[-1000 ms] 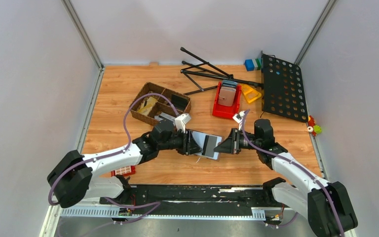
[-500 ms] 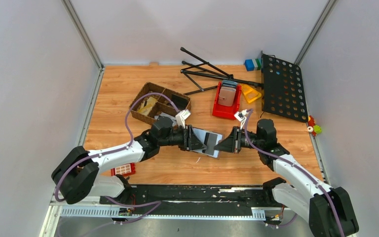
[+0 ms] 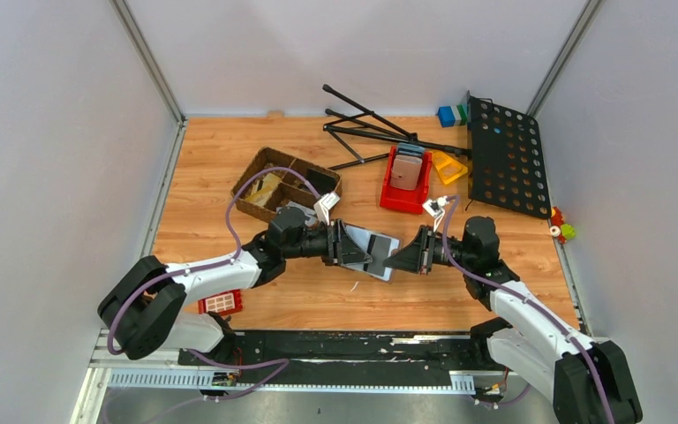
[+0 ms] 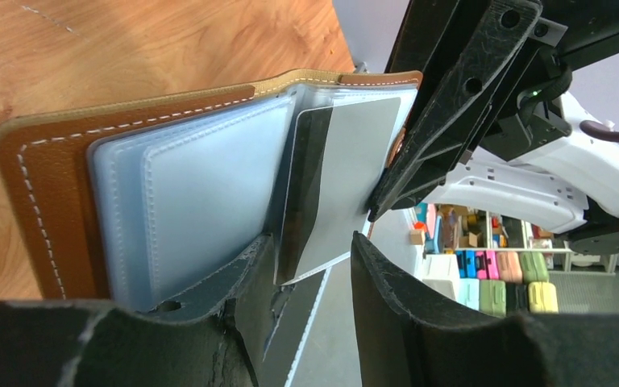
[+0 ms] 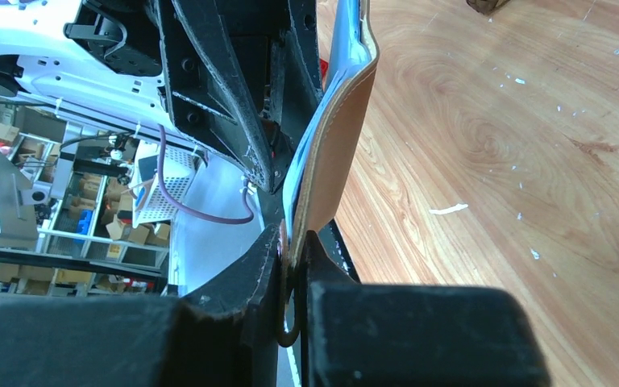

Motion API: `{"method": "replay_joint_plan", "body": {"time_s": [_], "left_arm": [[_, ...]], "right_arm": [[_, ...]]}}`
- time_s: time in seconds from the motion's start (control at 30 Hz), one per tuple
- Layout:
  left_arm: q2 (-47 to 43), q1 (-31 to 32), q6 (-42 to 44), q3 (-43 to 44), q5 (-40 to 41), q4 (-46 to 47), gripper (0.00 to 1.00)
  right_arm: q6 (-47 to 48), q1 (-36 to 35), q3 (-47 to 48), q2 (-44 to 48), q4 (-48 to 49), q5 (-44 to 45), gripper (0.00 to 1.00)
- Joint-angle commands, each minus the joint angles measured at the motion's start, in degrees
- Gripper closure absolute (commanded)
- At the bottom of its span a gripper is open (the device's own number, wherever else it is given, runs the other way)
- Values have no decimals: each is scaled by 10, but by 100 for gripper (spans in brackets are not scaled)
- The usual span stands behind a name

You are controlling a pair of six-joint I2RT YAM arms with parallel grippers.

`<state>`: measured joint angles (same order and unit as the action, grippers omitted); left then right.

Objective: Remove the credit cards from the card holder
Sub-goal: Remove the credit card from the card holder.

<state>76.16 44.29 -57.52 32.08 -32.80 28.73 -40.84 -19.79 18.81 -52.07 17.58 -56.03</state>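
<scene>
One of the credit cards (image 4: 346, 177) is poking out of the card holder (image 4: 56, 161), its long axis running straight in between the spread left jaws; opposite them, the right jaws are pinching the holder's brown edge above the table (image 3: 212, 159)

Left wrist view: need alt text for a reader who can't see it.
An open brown card holder with pale plastic sleeves. One grey card with a dark stripe sticks partway out of a sleeve, between the spread left fingers at the bottom. The black right fingers clamp the holder's far edge at upper right, with the wooden table at upper left.
</scene>
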Motion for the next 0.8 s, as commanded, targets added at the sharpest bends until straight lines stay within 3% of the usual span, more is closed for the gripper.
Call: {"method": "replay_joint_plan", "body": {"time_s": [0.0,0.13,0.3,0.5,0.6,0.77], "left_arm": [[-2,-9,-13,-7,-13,36,52],[0,-8,-14,-6,-23,50,54],[-23,-5,21,8,-5,-2,56],[-15,-4,20,4,-11,15,57],[12,-4,18,-4,-12,41,58],[44,-5,8,-19,-9,77,60]], "right_arm": [[-31,-1,-5,11,76,-22,98],[-34,-1,-5,14,75,-16,79],[-23,-1,3,13,41,2,75],[12,-2,27,-26,-46,39,84],[25,-1,31,-59,-75,58,100],[1,-2,4,-83,-21,44,100]]}}
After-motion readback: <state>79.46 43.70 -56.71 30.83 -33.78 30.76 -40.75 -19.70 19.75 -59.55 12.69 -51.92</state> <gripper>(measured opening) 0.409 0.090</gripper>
